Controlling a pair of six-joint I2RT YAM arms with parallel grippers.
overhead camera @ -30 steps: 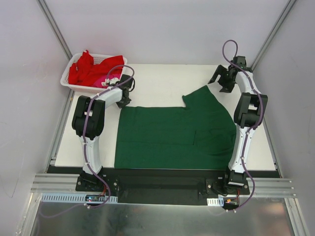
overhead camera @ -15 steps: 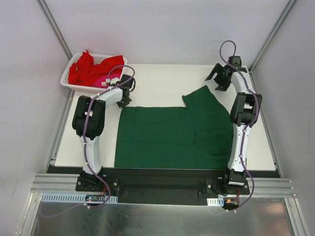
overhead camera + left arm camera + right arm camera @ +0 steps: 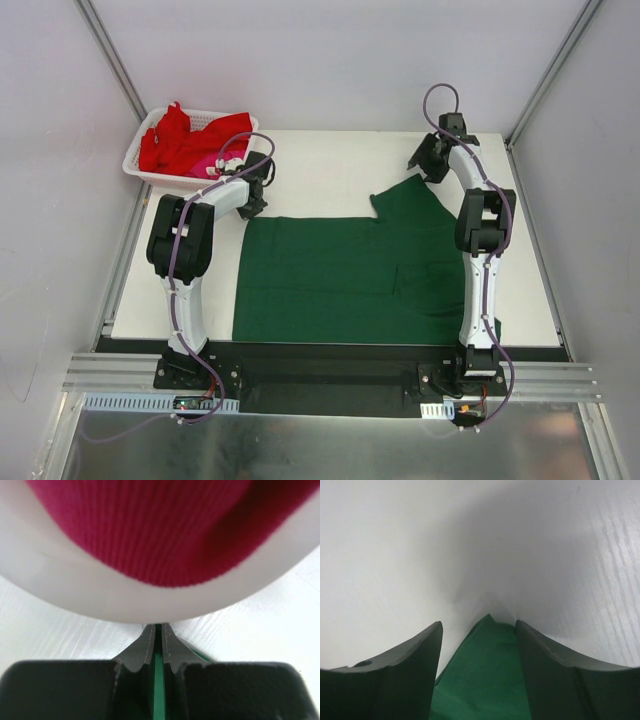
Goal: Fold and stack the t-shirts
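Note:
A dark green t-shirt (image 3: 350, 275) lies spread flat on the white table, one sleeve pointing to the far right. My left gripper (image 3: 252, 207) is at its far left corner, shut on a thin strip of green cloth (image 3: 158, 680) between the fingers (image 3: 156, 626). My right gripper (image 3: 420, 165) is low over the sleeve tip. Its jaws stand open on either side of the green corner (image 3: 485, 670), with gaps showing (image 3: 479, 625). A red t-shirt (image 3: 170, 140) and a magenta one (image 3: 210, 160) lie in the basket.
The white mesh basket (image 3: 150, 178) stands at the far left corner of the table, just beyond my left gripper. Its rim (image 3: 100, 600) and the magenta cloth (image 3: 150, 530) fill the left wrist view. Bare white table (image 3: 330, 160) lies beyond the shirt.
The right arm has swung left and down from the far right corner to the sleeve tip, and its jaws have narrowed. The left arm has stayed in place.

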